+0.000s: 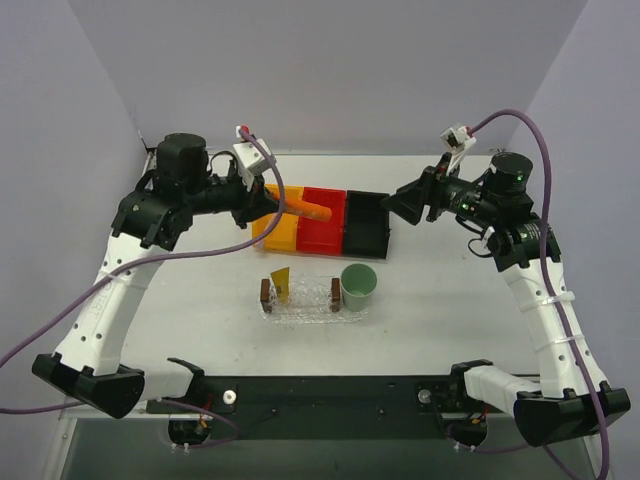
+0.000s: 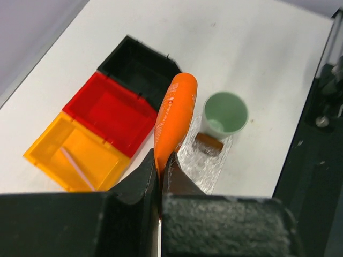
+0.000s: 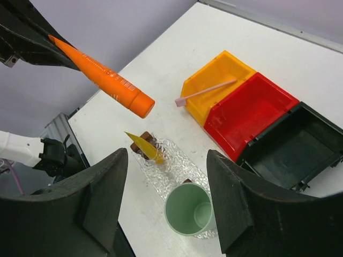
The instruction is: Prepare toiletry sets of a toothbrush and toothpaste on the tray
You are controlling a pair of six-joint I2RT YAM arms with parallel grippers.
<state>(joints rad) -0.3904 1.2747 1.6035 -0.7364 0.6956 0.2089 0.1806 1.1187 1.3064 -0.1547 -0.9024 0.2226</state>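
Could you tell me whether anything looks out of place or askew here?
The toothbrush lies slantwise in the orange bin, its head poking over the rim. The yellow tube leans tilted on the tray. Nothing looks spilled or damaged.

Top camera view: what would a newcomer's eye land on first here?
The bright orange toothpaste tube, clamped at its flat end in the left gripper, hangs in the air over the row of orange, red and black plastic bins. Next come the small yellow toothpaste tube standing in the clear bumpy rectangular tray, a pale green cup at its end, and the thin pink toothbrush in the orange bin.
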